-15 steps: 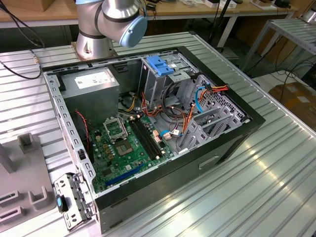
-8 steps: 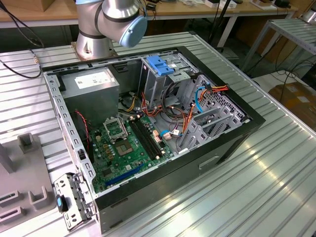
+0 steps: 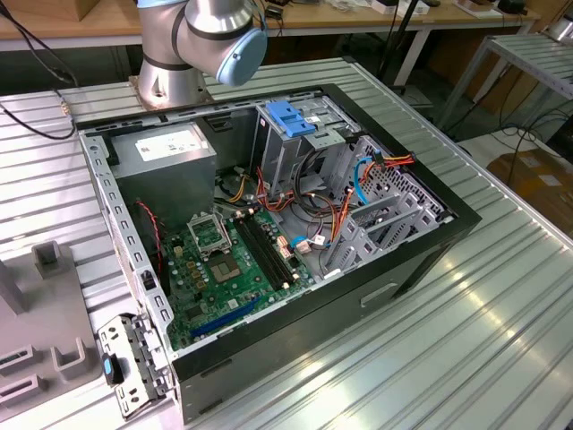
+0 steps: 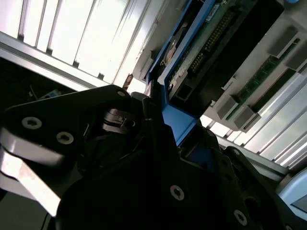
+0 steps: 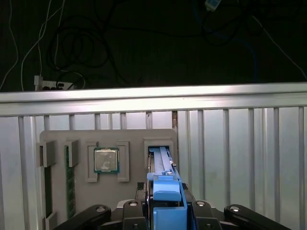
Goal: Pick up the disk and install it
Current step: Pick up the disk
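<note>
Gripper (image 5: pixel 166 207) jaws narrow, clamped on blue end of disk (image 5: pixel 160 165). Disk on edge, long axis straight ahead from jaws, in grey holder (image 5: pixel 132 138) slot.

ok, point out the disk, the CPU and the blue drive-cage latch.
the disk (image 5: pixel 160 163), first wrist view, on its blue side rail.
the CPU (image 5: pixel 105 159), first wrist view, centre of its metal lid.
the blue drive-cage latch (image 3: pixel 291 118), exterior view, middle of its top face.
</note>
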